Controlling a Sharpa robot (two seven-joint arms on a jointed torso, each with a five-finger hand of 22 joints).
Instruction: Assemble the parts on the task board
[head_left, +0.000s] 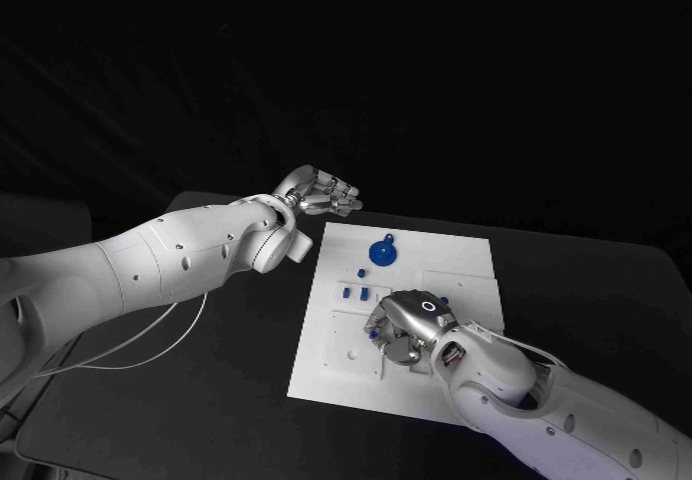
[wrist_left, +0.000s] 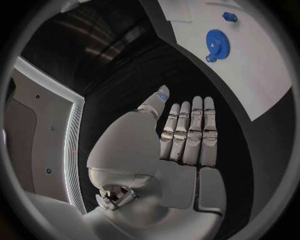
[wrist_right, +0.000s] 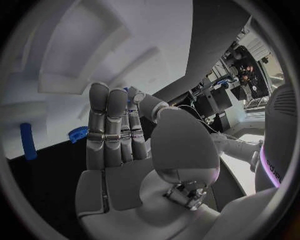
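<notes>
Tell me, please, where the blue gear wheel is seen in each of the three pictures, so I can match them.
Head view: the blue gear wheel lies on the far part of the white task board, near the left hand.
Left wrist view: the gear sits on the board beyond the hand's fingertips.
Right wrist view: I cannot pick it out with confidence.
Shared landmark: the white task board.
</notes>
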